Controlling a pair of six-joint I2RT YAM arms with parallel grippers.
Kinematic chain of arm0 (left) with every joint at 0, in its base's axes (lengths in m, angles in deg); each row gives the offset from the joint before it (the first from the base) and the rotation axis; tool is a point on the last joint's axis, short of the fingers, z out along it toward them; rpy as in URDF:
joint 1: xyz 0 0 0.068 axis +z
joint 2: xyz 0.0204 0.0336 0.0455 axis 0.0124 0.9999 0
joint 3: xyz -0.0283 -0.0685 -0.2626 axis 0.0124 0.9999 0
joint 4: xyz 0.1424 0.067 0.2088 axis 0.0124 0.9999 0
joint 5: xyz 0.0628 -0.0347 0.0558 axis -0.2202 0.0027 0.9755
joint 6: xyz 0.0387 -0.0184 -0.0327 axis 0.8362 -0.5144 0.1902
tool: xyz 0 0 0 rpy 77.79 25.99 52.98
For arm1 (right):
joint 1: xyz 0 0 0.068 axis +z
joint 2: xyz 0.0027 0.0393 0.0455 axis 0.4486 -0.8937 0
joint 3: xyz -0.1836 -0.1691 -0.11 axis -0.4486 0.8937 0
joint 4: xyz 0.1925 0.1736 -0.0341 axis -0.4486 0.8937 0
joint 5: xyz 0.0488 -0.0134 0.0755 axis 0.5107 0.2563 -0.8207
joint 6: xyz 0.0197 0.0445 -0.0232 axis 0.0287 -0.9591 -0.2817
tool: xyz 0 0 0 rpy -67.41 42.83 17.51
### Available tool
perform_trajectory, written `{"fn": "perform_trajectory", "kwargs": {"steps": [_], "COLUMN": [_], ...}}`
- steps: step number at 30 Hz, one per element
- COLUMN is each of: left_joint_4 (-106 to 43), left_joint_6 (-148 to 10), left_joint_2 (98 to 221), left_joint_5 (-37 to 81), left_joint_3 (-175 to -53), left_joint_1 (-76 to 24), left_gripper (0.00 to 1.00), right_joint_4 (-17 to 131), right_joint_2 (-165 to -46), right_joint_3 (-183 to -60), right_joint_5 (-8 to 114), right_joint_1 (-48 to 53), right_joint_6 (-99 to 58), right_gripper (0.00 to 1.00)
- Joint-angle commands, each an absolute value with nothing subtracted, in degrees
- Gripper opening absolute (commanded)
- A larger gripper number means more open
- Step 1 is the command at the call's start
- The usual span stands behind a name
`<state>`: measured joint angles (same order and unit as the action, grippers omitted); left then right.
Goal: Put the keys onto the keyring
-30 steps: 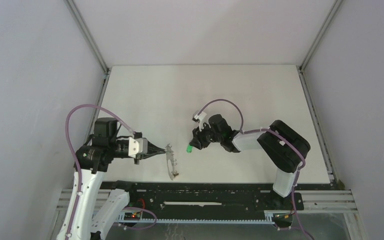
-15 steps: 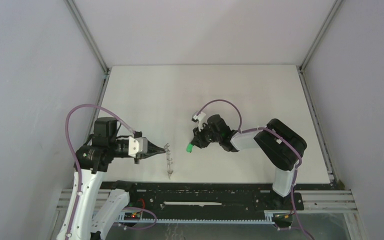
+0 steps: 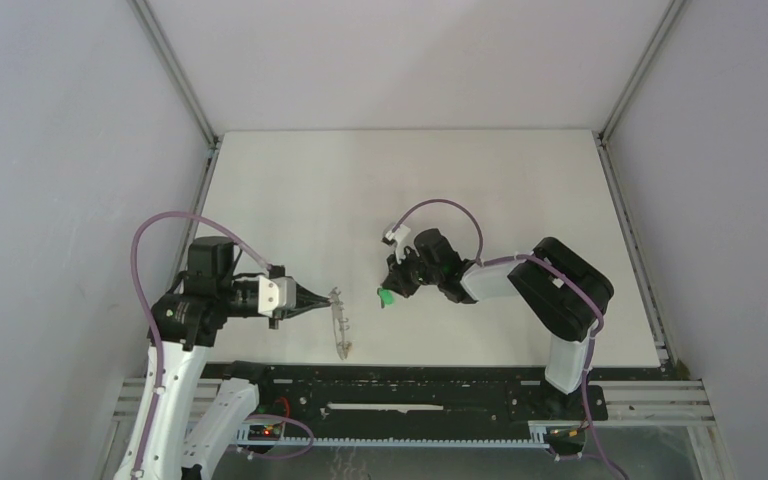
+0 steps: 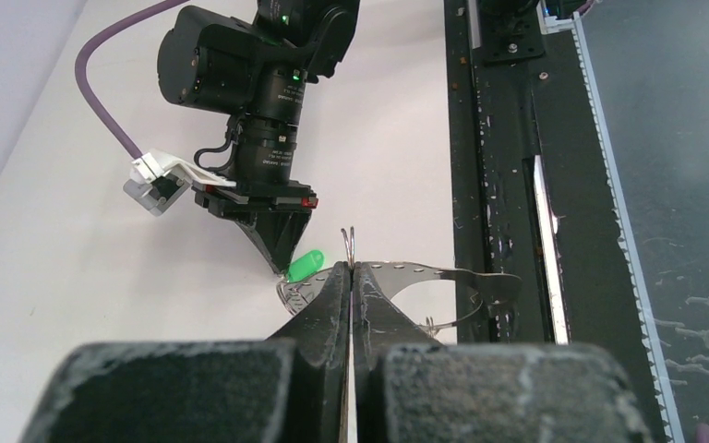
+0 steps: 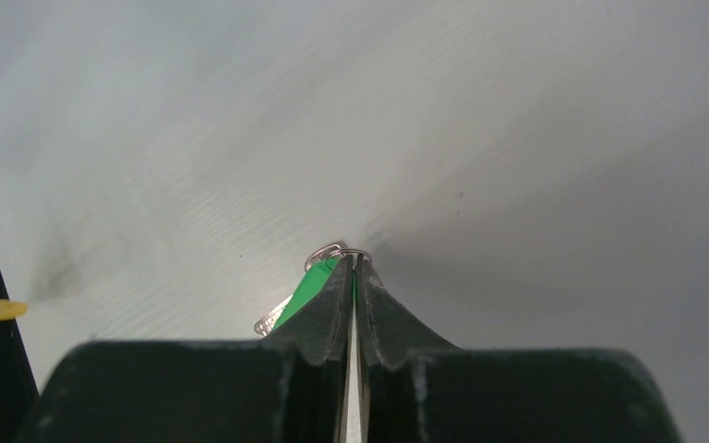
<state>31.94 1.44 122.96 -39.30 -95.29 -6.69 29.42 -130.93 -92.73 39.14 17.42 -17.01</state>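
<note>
My left gripper (image 3: 326,300) is shut on the rim of the grey keyring (image 3: 340,326) and holds it on edge above the table; in the left wrist view the keyring (image 4: 434,273) arcs right of my shut fingertips (image 4: 351,269). My right gripper (image 3: 390,290) is shut on the green-headed key (image 3: 384,295), a short way right of the keyring. In the right wrist view the green key (image 5: 309,286) and its small wire loop poke out left of the shut tips (image 5: 353,263). The green key (image 4: 305,266) also shows in the left wrist view. The yellow-orange key shows at the left edge of the right wrist view.
The white table (image 3: 520,190) extends far back between grey walls. A black rail (image 3: 410,385) runs along the near edge, close in front of the keyring. In the left wrist view the right arm's wrist (image 4: 249,83) fills the upper middle.
The keyring in my left gripper shows much as before. My right gripper has closed on the green key; the key now sits a bit closer to the fingers.
</note>
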Motion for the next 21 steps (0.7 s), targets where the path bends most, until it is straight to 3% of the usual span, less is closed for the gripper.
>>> {"fn": "perform_trajectory", "kwargs": {"steps": [1,2,8,21], "left_joint_4": [30.4,30.4,30.3,30.3], "left_joint_6": [0.8,0.7,0.7,-0.5], "left_joint_2": [122.7,122.6,122.9,123.0], "left_joint_5": [-39.8,-39.7,-39.7,-41.4], "left_joint_3": [-94.7,-94.6,-94.4,-94.3], "left_joint_1": [-6.9,-6.9,-6.9,-6.9], "left_gripper": [0.0,0.0,0.0,0.0], "right_joint_4": [29.9,30.2,31.4,31.1], "right_joint_2": [-131.8,-131.9,-130.3,-114.2], "right_joint_3": [-95.3,-95.4,-95.5,-88.9], "right_joint_5": [37.0,36.7,35.1,36.4], "right_joint_1": [17.9,17.9,17.7,20.0], "right_joint_6": [-15.9,-15.7,-14.3,-11.1], "right_gripper": [0.04,0.0,0.0,0.0]}}
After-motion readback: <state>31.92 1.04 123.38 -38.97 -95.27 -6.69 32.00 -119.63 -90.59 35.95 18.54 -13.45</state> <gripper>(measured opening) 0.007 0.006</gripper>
